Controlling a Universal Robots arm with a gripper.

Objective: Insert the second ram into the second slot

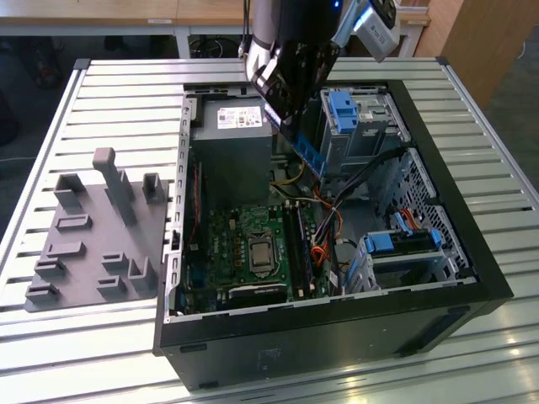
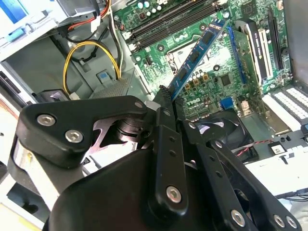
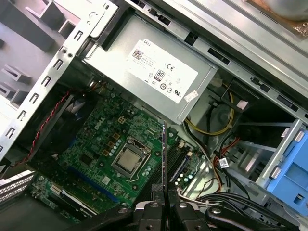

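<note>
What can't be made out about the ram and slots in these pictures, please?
Ram: held end hidden by the gripper, second wrist view.
Ram faces: seen edge-on, first wrist view.
Slots: too small to tell which are filled, exterior view.
Arm: cut off by the top edge, exterior view.

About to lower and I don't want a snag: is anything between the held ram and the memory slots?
Nothing visible does. The gripper, shut on the second ram, holds it in the air over the motherboard. The memory slots lie uncovered; the yellow cables loop off to one side.
</note>
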